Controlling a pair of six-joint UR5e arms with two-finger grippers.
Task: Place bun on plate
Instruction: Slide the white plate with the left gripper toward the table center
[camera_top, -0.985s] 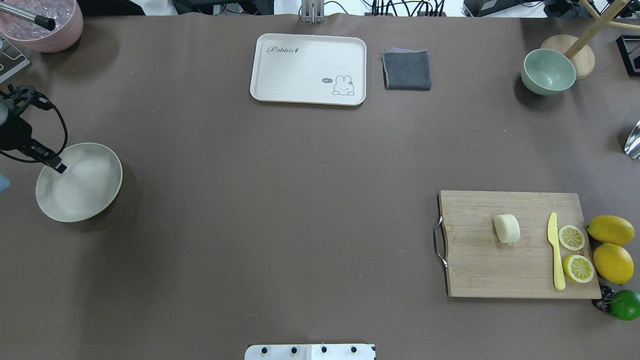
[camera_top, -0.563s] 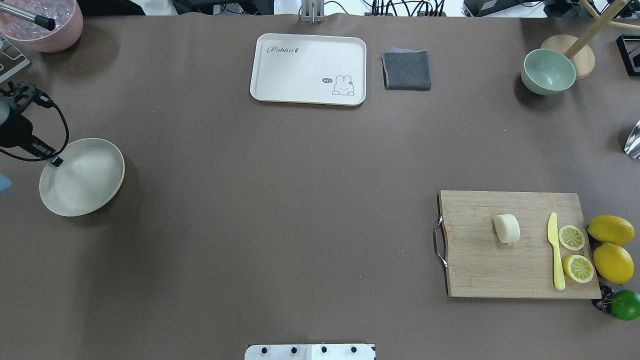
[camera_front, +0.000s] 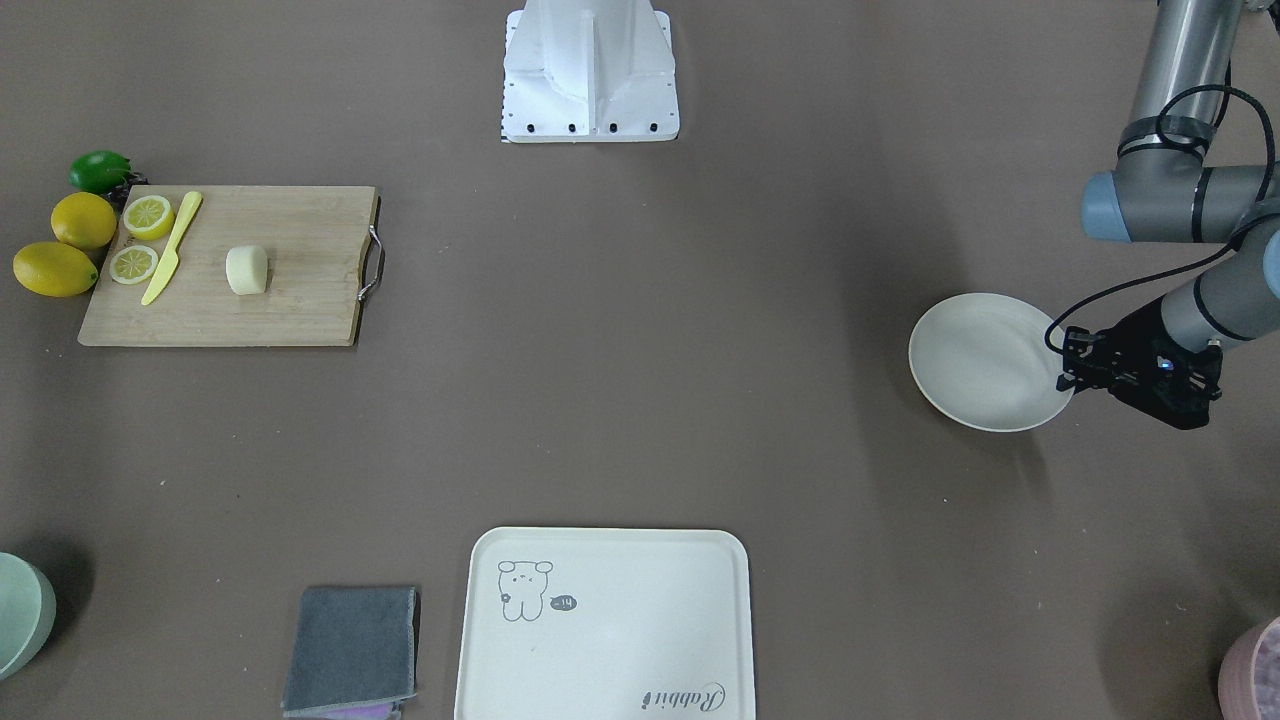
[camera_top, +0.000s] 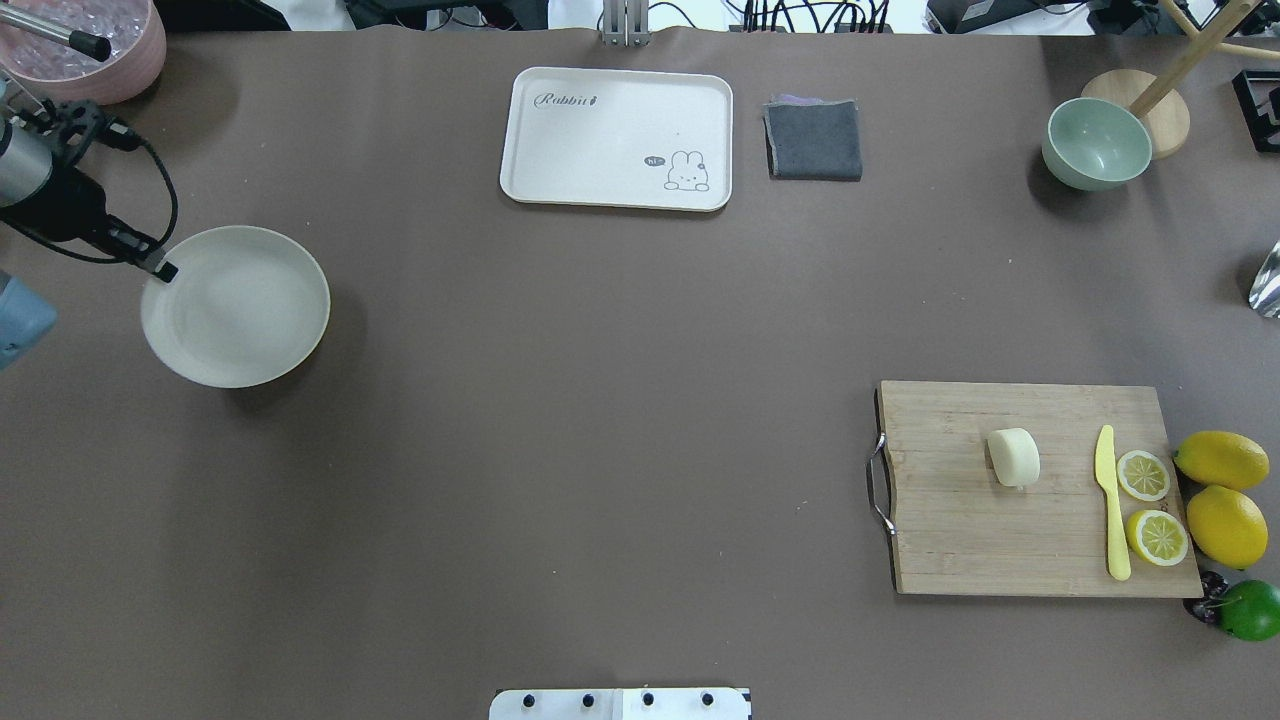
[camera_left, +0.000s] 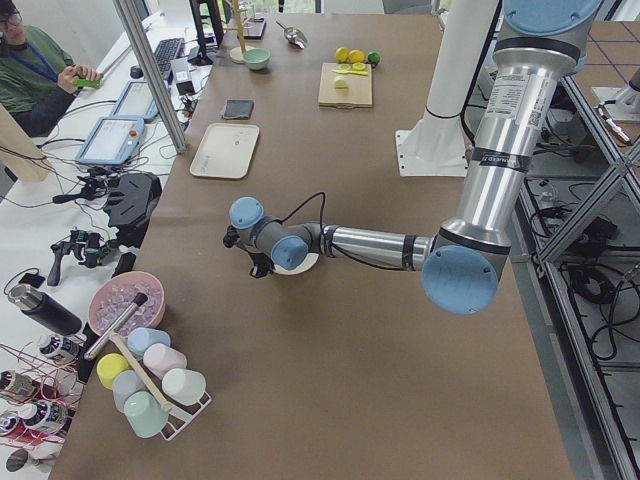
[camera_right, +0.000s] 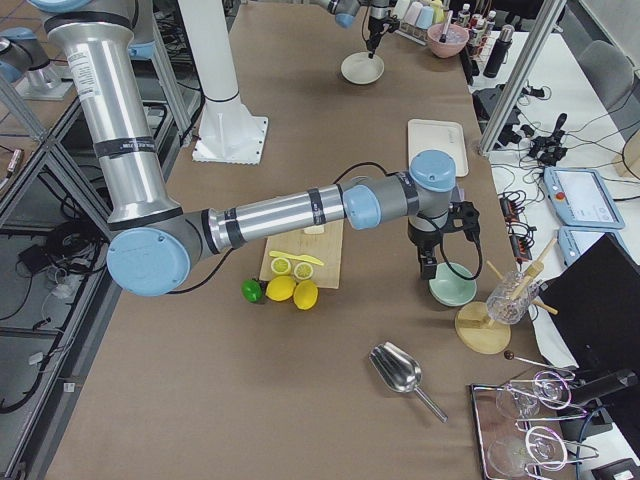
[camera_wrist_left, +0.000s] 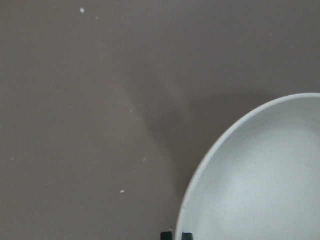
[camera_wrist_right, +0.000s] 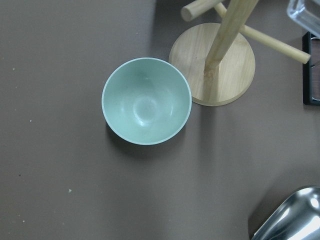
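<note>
The bun (camera_top: 1014, 457) is a pale cream lump lying on the wooden cutting board (camera_top: 960, 540) at the right, also seen in the front view (camera_front: 247, 270). The plate (camera_top: 240, 310) is a round off-white dish at the table's left side (camera_front: 980, 355). My left gripper (camera_top: 160, 268) is shut on its rim at the edge nearest the arm (camera_front: 1066, 372). In the left wrist view the plate (camera_wrist_left: 260, 180) fills the lower right, with the fingertips (camera_wrist_left: 166, 235) at its rim. My right gripper (camera_right: 430, 266) hangs over the green bowl, far from the bun; I cannot tell its state.
On the board lie a yellow knife (camera_top: 1110, 505) and two lemon halves (camera_top: 1143, 475); whole lemons (camera_top: 1222, 460) and a lime (camera_top: 1250, 608) sit beside it. At the far side are a cream tray (camera_top: 616, 138), a grey cloth (camera_top: 814, 140), a green bowl (camera_top: 1096, 143), and a pink bowl (camera_top: 95, 45).
The left gripper has carried the plate away from the robot and toward the table's middle. The bun and everything on the board have stayed put.
</note>
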